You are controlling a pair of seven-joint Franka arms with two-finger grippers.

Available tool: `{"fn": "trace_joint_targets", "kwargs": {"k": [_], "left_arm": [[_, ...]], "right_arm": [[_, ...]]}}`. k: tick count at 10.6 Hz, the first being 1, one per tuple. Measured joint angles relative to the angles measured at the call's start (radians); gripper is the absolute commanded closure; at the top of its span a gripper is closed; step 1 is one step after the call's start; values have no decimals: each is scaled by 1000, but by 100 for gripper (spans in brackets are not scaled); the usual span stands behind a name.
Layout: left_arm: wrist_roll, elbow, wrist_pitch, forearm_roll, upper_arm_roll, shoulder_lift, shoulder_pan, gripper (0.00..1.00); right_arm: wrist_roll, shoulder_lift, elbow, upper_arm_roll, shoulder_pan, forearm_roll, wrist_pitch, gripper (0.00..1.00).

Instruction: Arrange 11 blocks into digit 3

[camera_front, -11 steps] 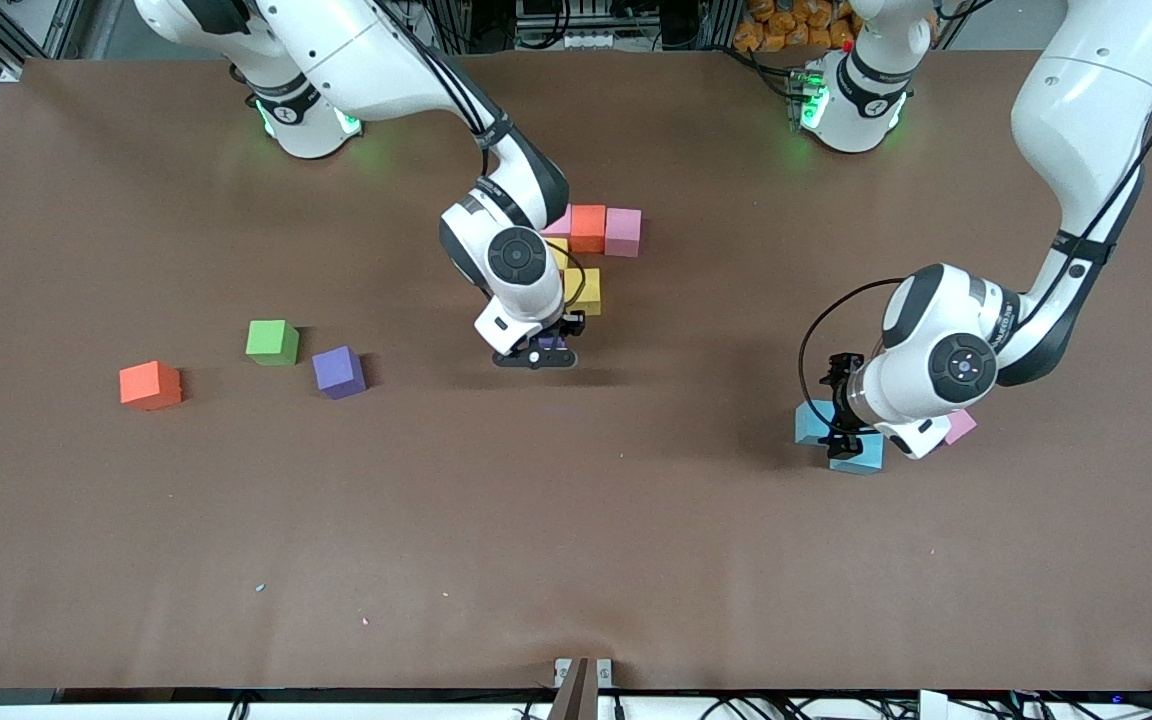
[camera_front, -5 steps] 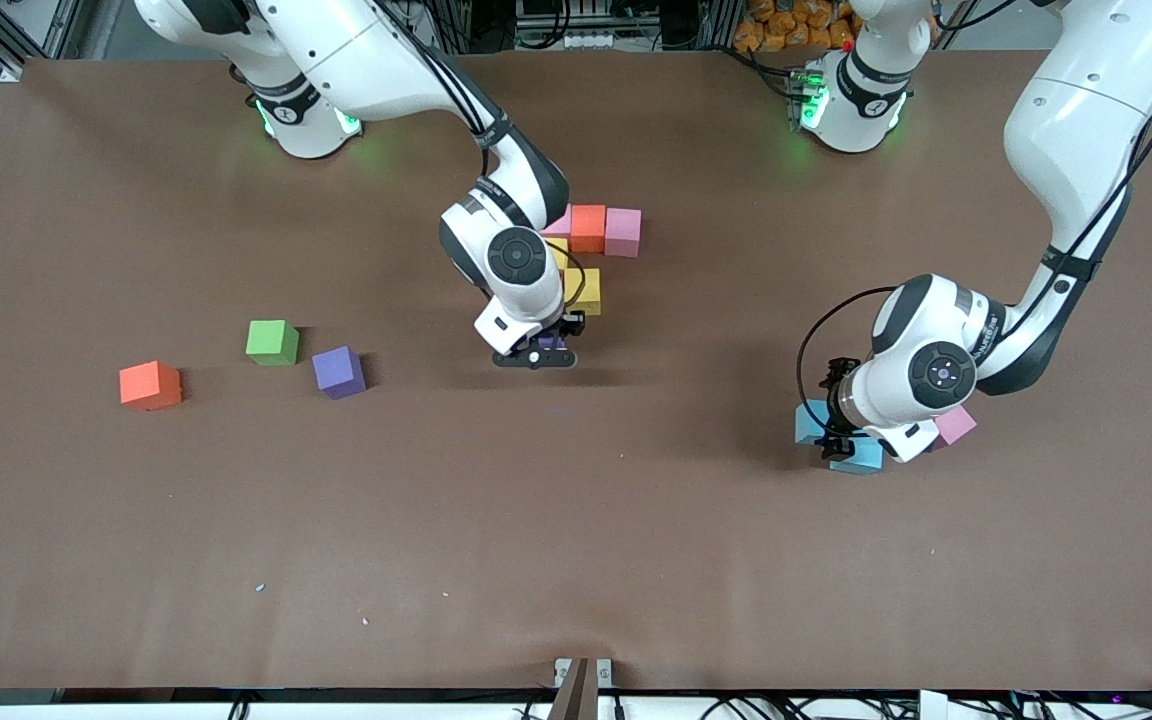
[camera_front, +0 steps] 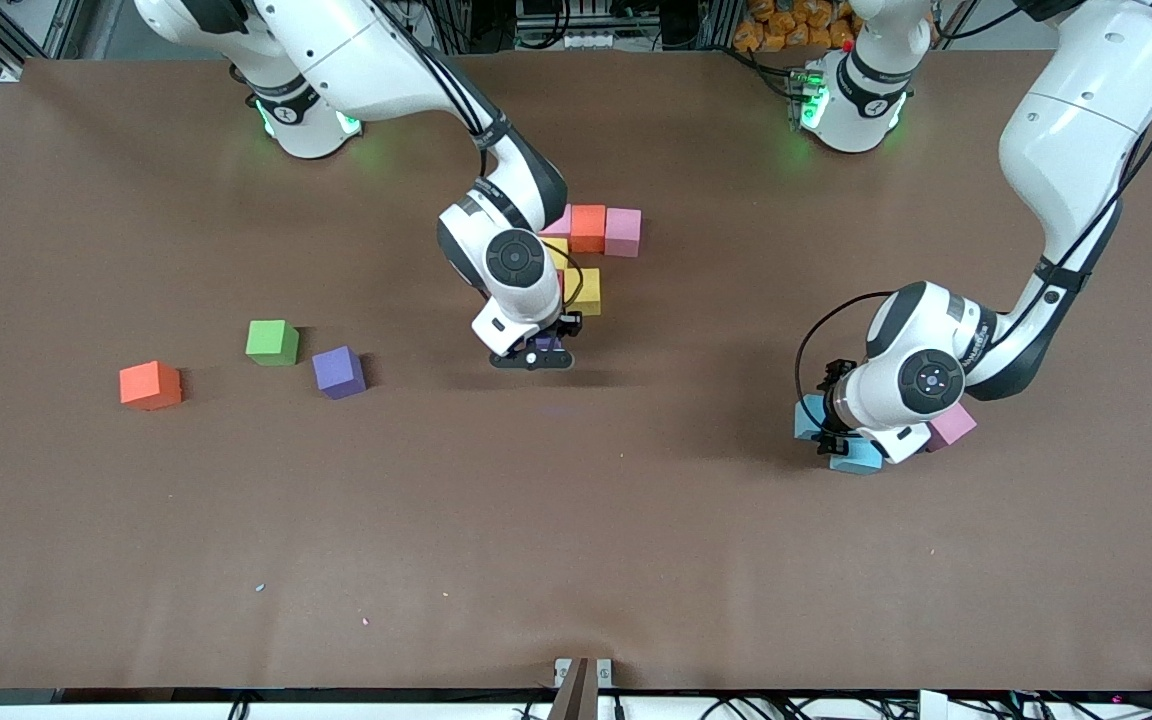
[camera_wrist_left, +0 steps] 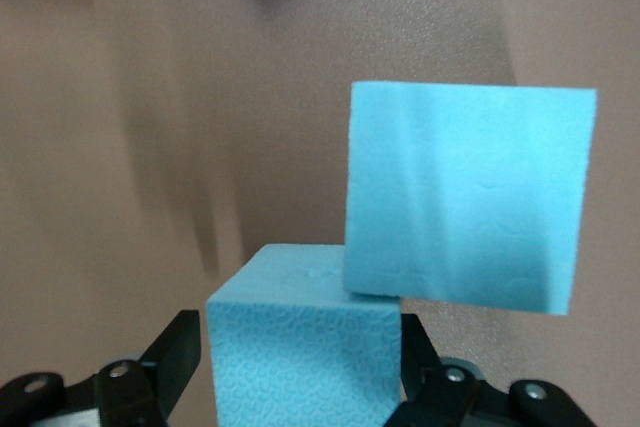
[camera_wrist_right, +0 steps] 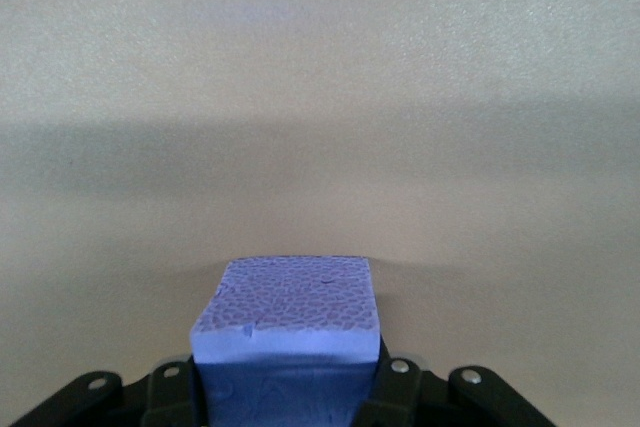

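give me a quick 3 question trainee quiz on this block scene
1. True or false: the right gripper is shut on a purple block.
2. Which colour are both blocks under the left gripper? A) yellow B) cyan C) red
3. Fill in: the green cube sits between the loose purple block and the lone ____ block toward the right arm's end of the table.

Key: 1 true; 2 B, the nearer cyan block sits between the left gripper's fingers, touching the other cyan block; 3 orange.
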Motion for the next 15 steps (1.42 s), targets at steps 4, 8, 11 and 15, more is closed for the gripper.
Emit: {"fn": "trace_joint_targets", "kwargs": {"k": [4,8,11,15], "left_arm": [[-5,3,2,0,-6,-1,0,100],[-135,-20,1,0,-79,-3,-8,100],[-285,-64,1,0,-158,-15,-16,100],[-454,-85,1,0,-194,-25,-93,100]], "right_arm": [[0,0,0,1,1,0,0,93],[0,0,0,2,2,0,0,91],[1,0,0,4,3,0,-2,0],[0,-40,2,4,3,0,-38,0]]}}
